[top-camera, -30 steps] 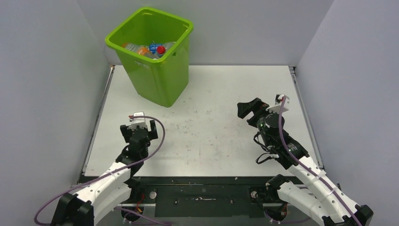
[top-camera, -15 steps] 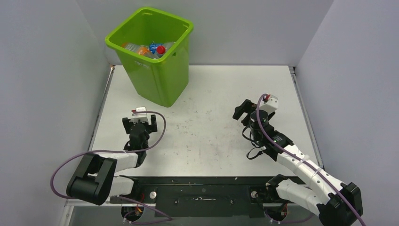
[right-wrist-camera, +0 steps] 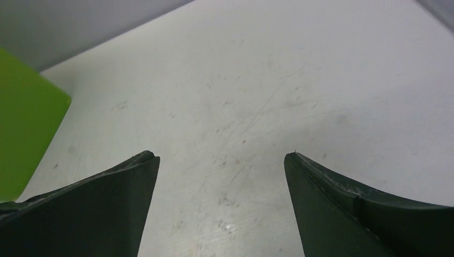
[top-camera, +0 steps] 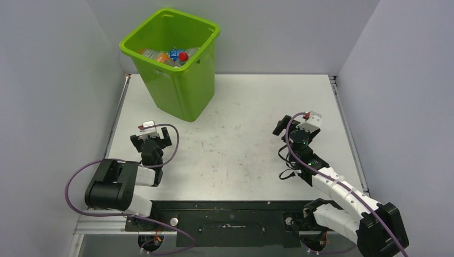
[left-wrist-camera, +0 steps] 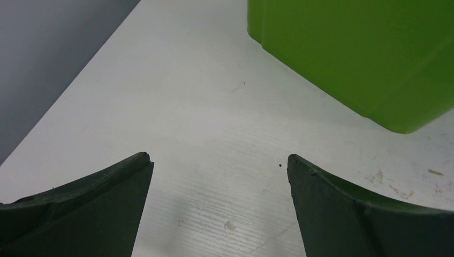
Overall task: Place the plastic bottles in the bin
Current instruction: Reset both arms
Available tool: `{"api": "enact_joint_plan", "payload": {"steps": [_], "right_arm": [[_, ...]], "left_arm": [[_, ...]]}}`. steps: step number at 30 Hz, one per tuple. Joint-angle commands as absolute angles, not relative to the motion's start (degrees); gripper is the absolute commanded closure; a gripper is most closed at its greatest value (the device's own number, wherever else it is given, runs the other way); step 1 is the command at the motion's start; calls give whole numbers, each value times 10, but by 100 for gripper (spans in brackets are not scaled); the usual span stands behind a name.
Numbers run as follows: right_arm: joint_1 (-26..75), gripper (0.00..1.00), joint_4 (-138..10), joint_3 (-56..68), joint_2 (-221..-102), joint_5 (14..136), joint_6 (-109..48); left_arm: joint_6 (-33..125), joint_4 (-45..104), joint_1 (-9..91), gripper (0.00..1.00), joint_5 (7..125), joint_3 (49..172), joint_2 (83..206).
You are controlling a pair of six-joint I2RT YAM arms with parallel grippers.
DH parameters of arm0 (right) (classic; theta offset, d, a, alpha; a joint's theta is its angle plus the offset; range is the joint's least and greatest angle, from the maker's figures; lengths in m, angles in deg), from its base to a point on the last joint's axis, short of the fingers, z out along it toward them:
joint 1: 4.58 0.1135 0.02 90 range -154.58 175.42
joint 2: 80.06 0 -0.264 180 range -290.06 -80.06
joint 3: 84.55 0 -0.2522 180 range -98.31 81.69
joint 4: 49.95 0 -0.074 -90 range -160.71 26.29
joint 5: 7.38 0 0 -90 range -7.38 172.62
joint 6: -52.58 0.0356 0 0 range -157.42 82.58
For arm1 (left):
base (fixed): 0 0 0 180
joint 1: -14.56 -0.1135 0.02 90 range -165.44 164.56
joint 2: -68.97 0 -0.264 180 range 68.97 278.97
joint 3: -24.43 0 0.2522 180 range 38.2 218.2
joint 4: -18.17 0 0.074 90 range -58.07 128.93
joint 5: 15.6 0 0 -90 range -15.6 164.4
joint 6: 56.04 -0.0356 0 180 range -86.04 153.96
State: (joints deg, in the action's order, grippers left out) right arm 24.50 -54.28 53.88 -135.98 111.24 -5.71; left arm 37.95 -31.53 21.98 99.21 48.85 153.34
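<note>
The lime-green bin [top-camera: 176, 80] stands at the table's far left, and plastic bottles [top-camera: 172, 57] with blue and orange labels and a red cap lie inside it. My left gripper [top-camera: 152, 140] hangs open and empty near the table's left front, short of the bin. In the left wrist view the bin's wall [left-wrist-camera: 364, 53] fills the upper right beyond the left gripper [left-wrist-camera: 218, 163]. Over the right half of the table, my right gripper [top-camera: 292, 128] is open and empty. The right wrist view has the right gripper [right-wrist-camera: 220, 160] over bare tabletop, with a corner of the bin [right-wrist-camera: 24, 128] at the left edge.
Grey walls enclose the white, scuffed table [top-camera: 235, 155] on the left, back and right. A black base rail [top-camera: 230, 219] runs along the near edge between the arm bases.
Both arms have moved. The left gripper has shifted left and slightly back; the right gripper has come down lower over the table's right side. Both stay open.
</note>
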Motion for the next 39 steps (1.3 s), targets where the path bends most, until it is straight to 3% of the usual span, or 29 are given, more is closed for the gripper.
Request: {"api": "enact_joint_plan", "payload": {"steps": [1,4,7,17,20,25,27,30,36,39], "right_arm": [[169,10,-399,544,-1368,1178,-133],[131,10,-273,564,-1402,1198,-248],[105,10,-251,558,-1475,1196,-309],[94,10,-112,635,-1636,1176,-293],[91,10,-139,612,-1654,1180,-293],[103,10,-57,659,-1635,1164,-341],[97,10,81,714,-1648,1132,-385],[81,10,165,742,-1687,1133,-363],[84,10,220,739,-1744,1102,-394],[67,10,125,701,-1731,1090,-374]], "left_arm": [[422,-328,205,4,1006,518,1532],[420,-334,204,4,1007,517,1532],[420,-336,205,4,1007,516,1533],[420,-333,204,4,1007,517,1532],[420,-334,205,4,1007,516,1532],[414,-334,206,4,1007,518,1534],[414,-335,207,4,1007,516,1532],[414,-336,207,4,1007,516,1532],[412,-335,208,4,1007,516,1533],[413,-335,209,4,1006,516,1533]]}}
